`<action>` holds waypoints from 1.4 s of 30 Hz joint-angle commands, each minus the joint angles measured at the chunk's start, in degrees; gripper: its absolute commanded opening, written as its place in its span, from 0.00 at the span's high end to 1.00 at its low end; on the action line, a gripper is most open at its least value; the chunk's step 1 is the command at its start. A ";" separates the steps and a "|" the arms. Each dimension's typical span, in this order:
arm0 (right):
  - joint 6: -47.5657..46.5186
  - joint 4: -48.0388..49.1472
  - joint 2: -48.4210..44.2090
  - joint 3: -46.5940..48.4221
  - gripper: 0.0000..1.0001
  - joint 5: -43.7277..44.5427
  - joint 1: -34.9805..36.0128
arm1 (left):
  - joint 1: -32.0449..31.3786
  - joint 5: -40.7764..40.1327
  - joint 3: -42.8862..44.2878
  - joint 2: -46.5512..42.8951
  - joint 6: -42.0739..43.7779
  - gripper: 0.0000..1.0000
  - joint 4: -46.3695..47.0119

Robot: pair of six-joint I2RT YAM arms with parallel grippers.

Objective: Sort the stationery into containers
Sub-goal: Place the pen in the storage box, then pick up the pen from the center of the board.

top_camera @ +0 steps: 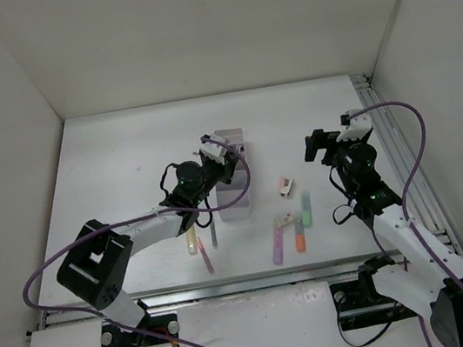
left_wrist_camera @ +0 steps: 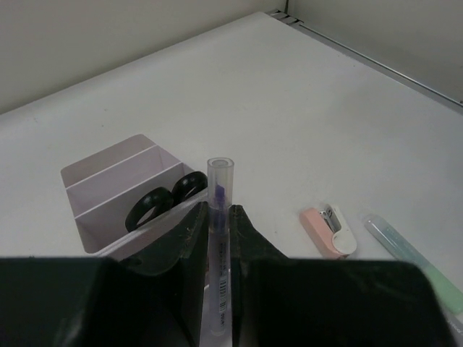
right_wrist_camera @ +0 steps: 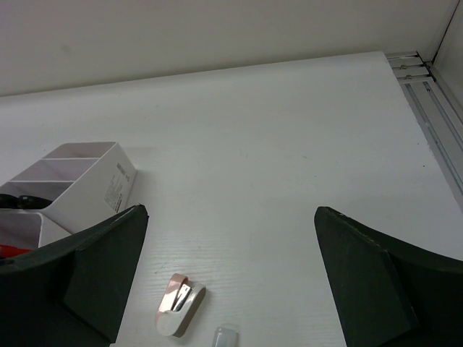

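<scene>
We see the white worktop (top_camera: 123,155) carrying a narrow white organiser tray (top_camera: 238,203) near its middle, with the left arm (top_camera: 148,229) stretched towards it. The left tool (left_wrist_camera: 219,212) is clamped on a clear-barrelled pen (left_wrist_camera: 219,173), held above the tray's far end. The right tool (right_wrist_camera: 230,211) hangs over bare worktop to the right of the tray, its fingers spread wide with nothing between them.

A green highlighter (top_camera: 306,208), an orange highlighter (top_camera: 299,235) and a purple highlighter (top_camera: 277,244) lie loose near the front, right of the tray. A yellow highlighter (top_camera: 191,240) lies at the tray's front left, beside thin pens (top_camera: 205,255).

Black-handled scissors (left_wrist_camera: 163,202) sit in the third compartment from the tray's far end. A small pink-and-white stapler (top_camera: 285,185) lies between the tray and the right arm.
</scene>
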 commanded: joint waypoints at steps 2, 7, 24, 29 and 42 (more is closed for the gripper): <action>-0.78 5.41 -0.98 0.37 0.02 0.53 -0.32 | -1.18 0.05 -0.67 -4.10 0.65 0.87 6.73; -0.34 5.33 -1.33 0.46 0.02 -0.88 -0.49 | -2.41 -4.17 -3.22 -8.41 0.31 0.33 4.44; 2.74 2.34 0.07 1.69 0.02 -2.02 -0.40 | -7.50 -19.03 -5.33 -29.25 -12.08 0.00 -43.27; 3.18 0.14 1.13 3.10 0.02 -1.76 -0.41 | -10.40 -21.65 -6.91 -26.27 -14.81 0.02 -47.75; 3.18 0.05 2.71 3.63 0.02 -1.49 -0.41 | -10.41 -22.54 -12.45 -23.45 -19.73 0.22 -46.45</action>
